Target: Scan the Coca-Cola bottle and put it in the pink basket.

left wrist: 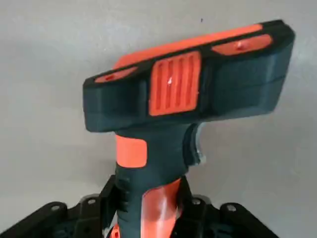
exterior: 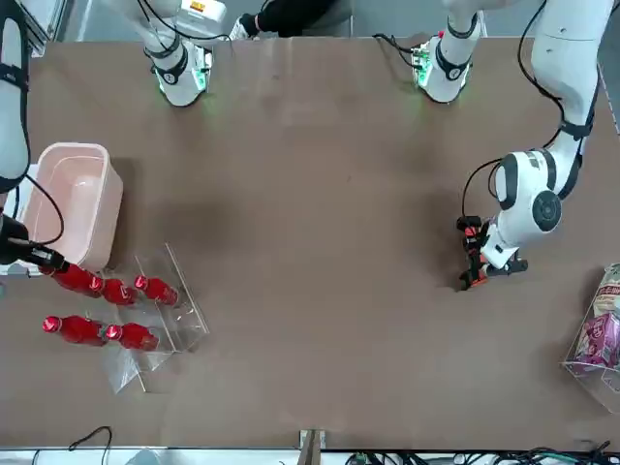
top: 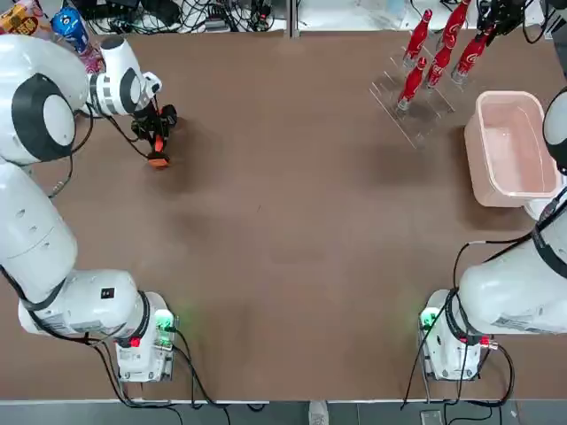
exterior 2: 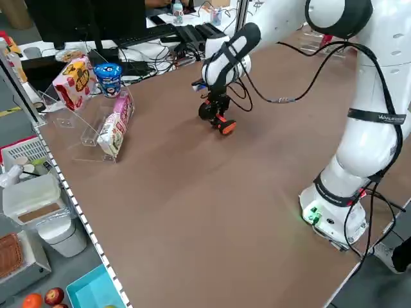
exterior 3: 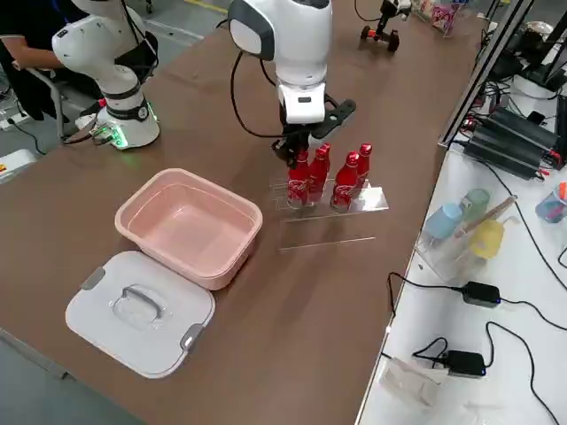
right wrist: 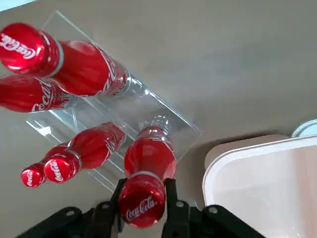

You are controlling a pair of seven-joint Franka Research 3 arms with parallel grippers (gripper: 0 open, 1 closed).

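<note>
Five Coca-Cola bottles (right wrist: 151,156); one pink basket (exterior 3: 190,226); one handheld scanner (left wrist: 173,84); two robot arms (top: 40,230).

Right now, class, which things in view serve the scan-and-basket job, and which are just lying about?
For the job:
- gripped Coca-Cola bottle
- handheld barcode scanner
- pink basket

Lying about:
- white lid
- purple snack bag
- computer monitor

A hand could pass across the wide middle of the tabletop (top: 283,230), between the left gripper (left wrist: 148,201) with its scanner (left wrist: 173,84) at far left and, at far right, the right gripper (right wrist: 143,201) round a bottle (right wrist: 150,158), hemmed by neighbouring bottles (right wrist: 94,146), with the tub (top: 514,150) nearer.
</note>
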